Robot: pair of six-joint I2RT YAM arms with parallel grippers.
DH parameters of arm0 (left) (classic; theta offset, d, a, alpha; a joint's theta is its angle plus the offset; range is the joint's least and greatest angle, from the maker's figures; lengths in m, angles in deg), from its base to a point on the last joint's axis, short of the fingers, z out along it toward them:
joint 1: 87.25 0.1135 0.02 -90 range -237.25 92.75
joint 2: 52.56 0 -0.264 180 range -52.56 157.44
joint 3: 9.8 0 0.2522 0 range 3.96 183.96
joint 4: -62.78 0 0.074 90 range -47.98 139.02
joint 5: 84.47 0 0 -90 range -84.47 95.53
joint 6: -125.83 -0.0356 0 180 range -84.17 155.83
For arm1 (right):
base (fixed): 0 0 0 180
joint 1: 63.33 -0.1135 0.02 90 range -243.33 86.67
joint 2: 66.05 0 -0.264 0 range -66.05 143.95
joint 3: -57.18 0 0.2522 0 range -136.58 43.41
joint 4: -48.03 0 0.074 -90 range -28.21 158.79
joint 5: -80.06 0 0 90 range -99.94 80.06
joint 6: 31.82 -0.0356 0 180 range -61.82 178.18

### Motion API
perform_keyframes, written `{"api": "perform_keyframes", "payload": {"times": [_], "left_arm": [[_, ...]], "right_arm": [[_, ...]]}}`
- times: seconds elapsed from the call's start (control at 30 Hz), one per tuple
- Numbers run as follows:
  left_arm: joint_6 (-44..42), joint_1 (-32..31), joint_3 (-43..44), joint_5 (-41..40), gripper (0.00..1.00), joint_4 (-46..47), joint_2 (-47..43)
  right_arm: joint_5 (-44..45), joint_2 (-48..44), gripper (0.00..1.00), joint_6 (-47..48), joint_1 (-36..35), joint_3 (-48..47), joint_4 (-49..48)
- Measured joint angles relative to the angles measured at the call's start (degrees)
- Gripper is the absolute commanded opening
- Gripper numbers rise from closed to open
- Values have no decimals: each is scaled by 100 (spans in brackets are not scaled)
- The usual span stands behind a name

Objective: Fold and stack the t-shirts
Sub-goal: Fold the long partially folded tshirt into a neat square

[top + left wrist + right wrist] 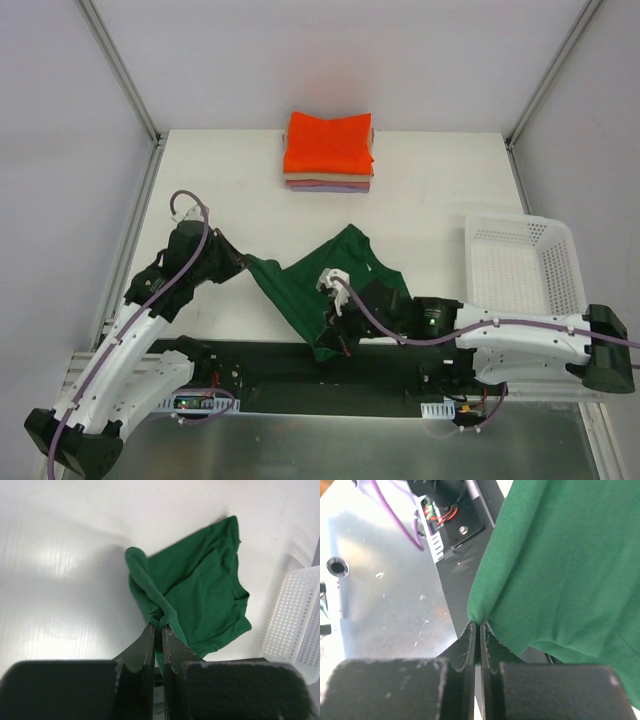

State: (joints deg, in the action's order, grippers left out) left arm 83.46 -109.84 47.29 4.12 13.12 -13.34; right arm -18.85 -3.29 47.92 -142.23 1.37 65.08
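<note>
A dark green t-shirt (340, 272) lies crumpled and partly lifted near the table's front edge, stretched between both grippers. My left gripper (244, 265) is shut on a bunched edge of it at its left side; in the left wrist view the cloth (200, 585) twists into the closed gripper (160, 626). My right gripper (333, 325) is shut on the shirt's near edge, and in the right wrist view the green fabric (560, 555) hangs from the pinched gripper (478, 624). At the far middle sits a folded stack: orange t-shirt (329, 142) on top, then tan (327, 179) and lilac (330, 187).
A white mesh basket (520, 265) stands at the right side of the table, also seen in the left wrist view as the basket (295, 620). The black base plate (300, 365) with electronics runs along the near edge, below the right gripper.
</note>
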Motion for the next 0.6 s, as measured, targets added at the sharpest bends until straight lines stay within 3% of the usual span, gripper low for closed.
{"api": "perform_keyframes", "payload": {"times": [0.37, 0.6], "left_arm": [[-210, -376, 800, 664, 0, 1377, 2293], [-341, -713, 1858, 765, 0, 1915, 3648]], "right_arm": [[1373, -1672, 0, -728, 551, 492, 1054], [1808, -2520, 0, -988, 1408, 509, 1888]]}}
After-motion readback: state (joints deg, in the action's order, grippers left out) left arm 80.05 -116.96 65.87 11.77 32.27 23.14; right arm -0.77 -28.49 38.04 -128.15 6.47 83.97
